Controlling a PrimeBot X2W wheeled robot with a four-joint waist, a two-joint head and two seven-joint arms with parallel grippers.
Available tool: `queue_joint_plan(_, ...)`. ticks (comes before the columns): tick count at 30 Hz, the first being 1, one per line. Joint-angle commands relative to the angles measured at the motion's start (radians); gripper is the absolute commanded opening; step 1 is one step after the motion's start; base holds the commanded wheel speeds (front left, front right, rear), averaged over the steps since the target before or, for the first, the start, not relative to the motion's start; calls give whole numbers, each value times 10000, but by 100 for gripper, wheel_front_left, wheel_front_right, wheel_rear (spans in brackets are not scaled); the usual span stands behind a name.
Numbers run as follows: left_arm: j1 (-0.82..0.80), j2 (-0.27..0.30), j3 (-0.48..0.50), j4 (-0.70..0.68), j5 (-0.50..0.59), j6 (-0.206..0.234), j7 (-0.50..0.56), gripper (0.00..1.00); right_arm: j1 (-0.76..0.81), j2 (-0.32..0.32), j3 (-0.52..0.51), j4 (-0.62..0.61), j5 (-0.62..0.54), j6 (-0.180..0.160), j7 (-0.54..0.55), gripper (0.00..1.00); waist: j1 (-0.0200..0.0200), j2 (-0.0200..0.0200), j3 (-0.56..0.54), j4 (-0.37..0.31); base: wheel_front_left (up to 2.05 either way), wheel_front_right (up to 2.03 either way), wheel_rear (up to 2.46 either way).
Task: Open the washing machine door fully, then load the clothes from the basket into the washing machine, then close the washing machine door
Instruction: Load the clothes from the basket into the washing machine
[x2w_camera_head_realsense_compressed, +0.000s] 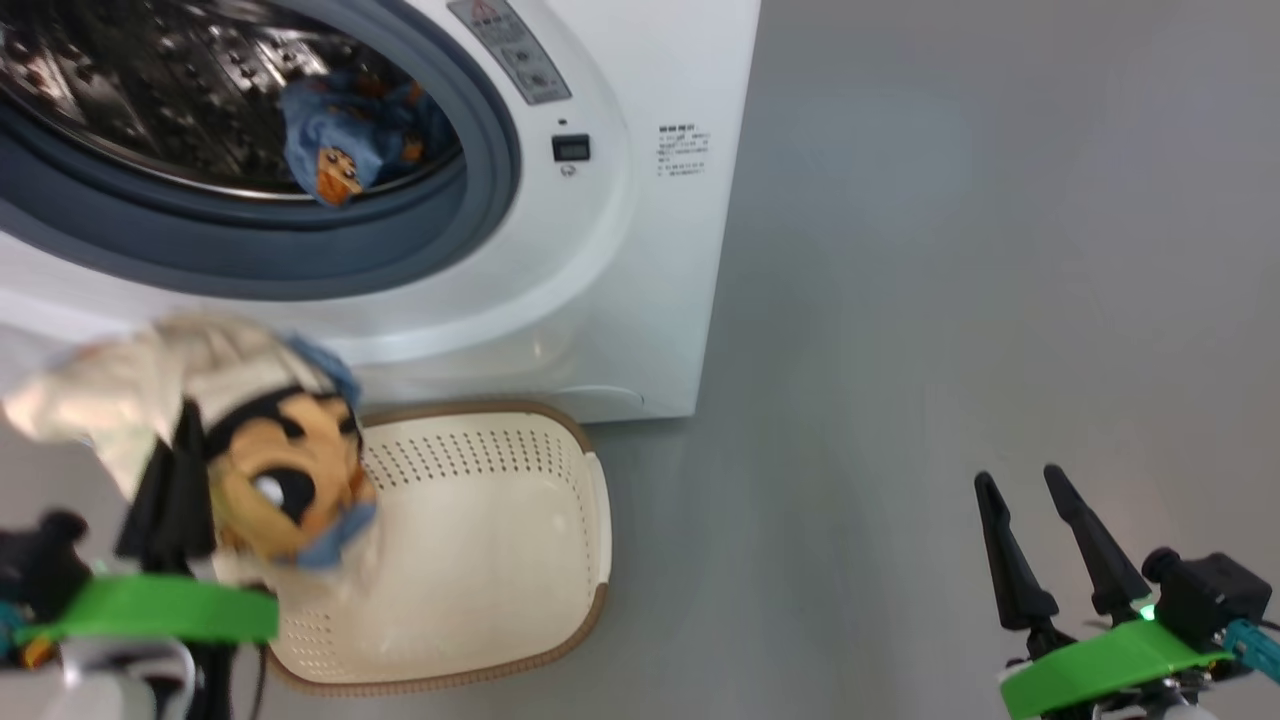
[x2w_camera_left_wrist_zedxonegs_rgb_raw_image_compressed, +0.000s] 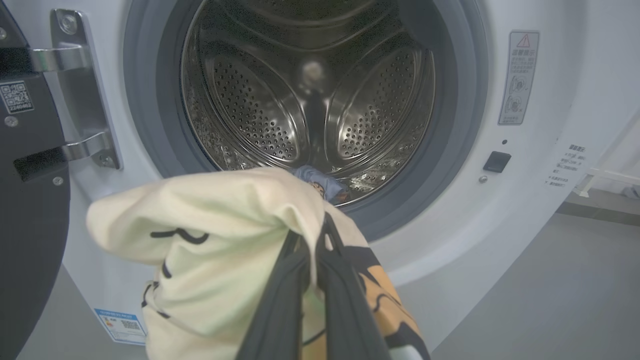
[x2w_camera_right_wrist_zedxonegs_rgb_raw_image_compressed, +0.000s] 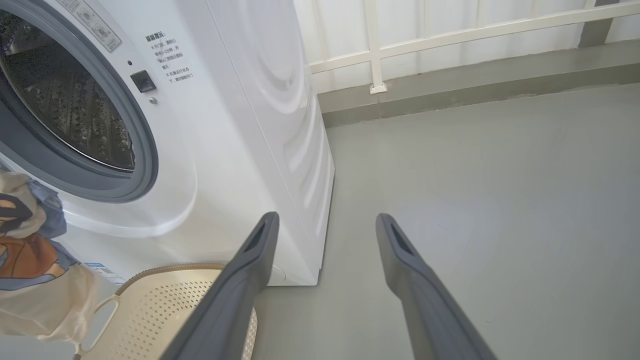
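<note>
1. Grey floor (x2w_camera_head_realsense_compressed: 950, 300) runs smooth under the whole scene, and a white railing (x2w_camera_right_wrist_zedxonegs_rgb_raw_image_compressed: 375, 45) lines the far wall on the right.
2. Hanging in the air at the near left is the cream garment (x2w_camera_left_wrist_zedxonegs_rgb_raw_image_compressed: 215, 225), its orange-and-black cartoon face (x2w_camera_head_realsense_compressed: 280, 480) turned outward. It hangs in front of the washing machine's lower front and over the left part of the basket.
3. Its hold comes from the left gripper (x2w_camera_left_wrist_zedxonegs_rgb_raw_image_compressed: 310, 250): the two dark fingers (x2w_camera_left_wrist_zedxonegs_rgb_raw_image_compressed: 350, 310) are pressed together on a fold, pinching the cloth, which drapes down both sides.
4. Farther back, the blue garment (x2w_camera_head_realsense_compressed: 340, 140) with orange prints lies in a heap at the bottom of the steel drum (x2w_camera_left_wrist_zedxonegs_rgb_raw_image_compressed: 310, 90), just behind the front lip.
5. A grey-blue gasket (x2w_camera_head_realsense_compressed: 480, 200) rings the drum's open mouth.
6. Around that stands the white washing machine (x2w_camera_head_realsense_compressed: 640, 280), with a warning sticker (x2w_camera_left_wrist_zedxonegs_rgb_raw_image_compressed: 520, 75) and a dark latch slot (x2w_camera_left_wrist_zedxonegs_rgb_raw_image_compressed: 496, 161) right of the opening and a blue label (x2w_camera_left_wrist_zedxonegs_rgb_raw_image_compressed: 120, 320) at its lower left corner.
7. On the left, the washing machine door (x2w_camera_left_wrist_zedxonegs_rgb_raw_image_compressed: 30, 225) is swung wide open on a steel hinge (x2w_camera_left_wrist_zedxonegs_rgb_raw_image_compressed: 75, 90), black face showing.
8. Near the machine's foot, the cream basket (x2w_camera_head_realsense_compressed: 590, 520) sits on the floor, with a brown rim and perforated walls.
9. Well to the right, the right gripper (x2w_camera_head_realsense_compressed: 1020, 478) hangs over bare floor, fingers spread apart with only floor between them.
</note>
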Motion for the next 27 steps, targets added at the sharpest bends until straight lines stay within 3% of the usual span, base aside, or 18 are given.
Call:
queue_joint_plan(1,-550,343,418,-285,132,-14,-135,0,-276,-28,207,-265,-90,16,-49,100,0,-1,389,-170,0,0,0)
queue_joint_plan(14,-4773,1598,559,1733,-109,-14,-135,0,-1386,400,388,-356,-155,16,-49,100,0,-1,2205,-981,0,0,0)
queue_joint_plan(16,-5681,1956,388,2603,-117,-14,-135,0,-1589,511,438,-364,-166,16,-49,100,0,-1,2515,-1225,0,0,0)
queue_joint_plan(27,-8198,2757,-806,5665,-504,-14,-135,0,-1905,753,733,-379,-148,16,-49,100,0,-1,3106,-1893,0,0,0)
